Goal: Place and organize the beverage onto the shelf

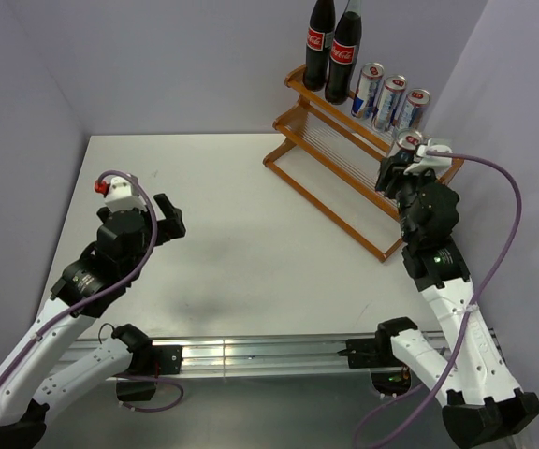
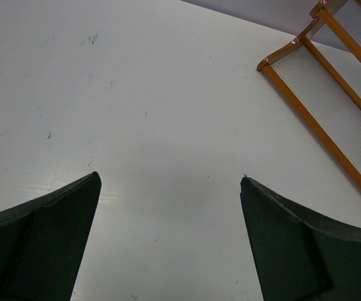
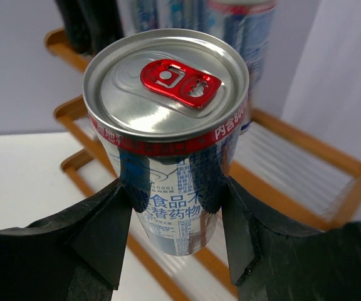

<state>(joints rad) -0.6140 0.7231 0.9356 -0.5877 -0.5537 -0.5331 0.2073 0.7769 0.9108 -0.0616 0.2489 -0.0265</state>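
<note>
Black jaws of the right gripper (image 3: 175,207) fill the bottom of the right wrist view, pinching a slim silver-blue can (image 3: 168,94) by its sides, upright, with its red pull tab facing up. From above, that can sits at the right end of the shelf (image 1: 326,208), just beside the end frame and close to the right wall (image 1: 522,84). Its base is hidden by the gripper, so whether it rests on the rods cannot be told. The shelf stands slantwise in the far right corner of the worktop (image 1: 232,234), its long front rail running from the middle of the far edge toward the right arm. On the upper tier, two cola bottles (image 1: 333,47) stand touching at the far left end, and three cans (image 1: 388,101) stand in a row beside them, leading toward the held can. The lower tier shows only its pale rods, and the left wrist camera sees the same rods and orange-brown rails at its upper right. The left gripper (image 1: 169,217) hangs over the left part of the worktop with its jaws spread wide, white surface showing between them, well apart from the shelf. A broad stretch of white worktop lies between that gripper and the shelf's front rail. A metal rail (image 1: 251,354) runs along the near edge between the two arm bases.
</note>
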